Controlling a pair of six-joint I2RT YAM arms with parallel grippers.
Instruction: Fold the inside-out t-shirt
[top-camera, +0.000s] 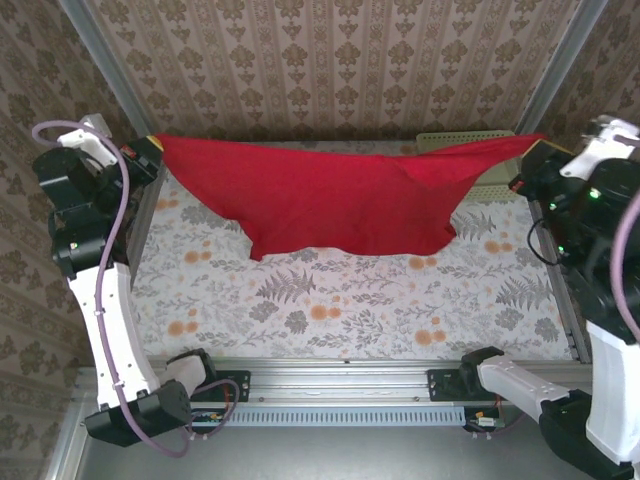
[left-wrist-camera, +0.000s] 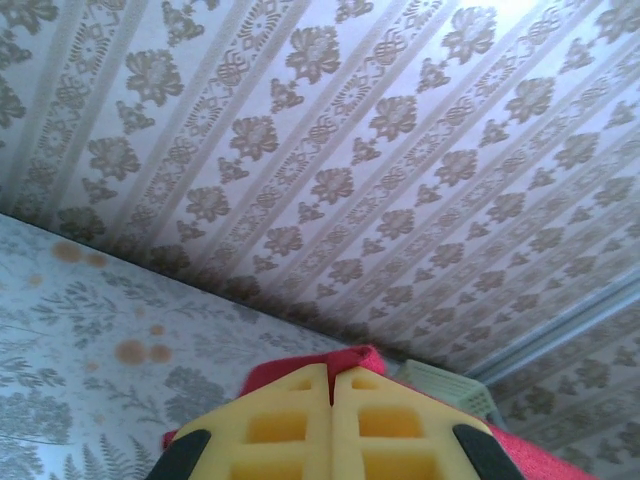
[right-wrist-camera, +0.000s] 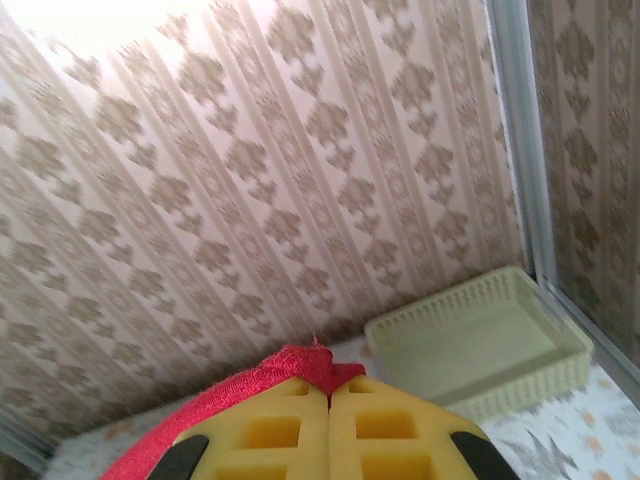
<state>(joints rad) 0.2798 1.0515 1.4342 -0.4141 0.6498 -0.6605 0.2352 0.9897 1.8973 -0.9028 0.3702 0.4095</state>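
Holding the t-shirt (top-camera: 330, 205) stretched between them, the left claw (left-wrist-camera: 330, 378) and the right claw (right-wrist-camera: 328, 388) are each pinched tight on a red corner, high at either side of the table (top-camera: 330, 310). The cloth hangs in the air, its middle sagging toward the table. To lay it flat, I judge both arms should lower together, level and evenly taut, so no twist forms, steering clear of the basket (right-wrist-camera: 480, 345).
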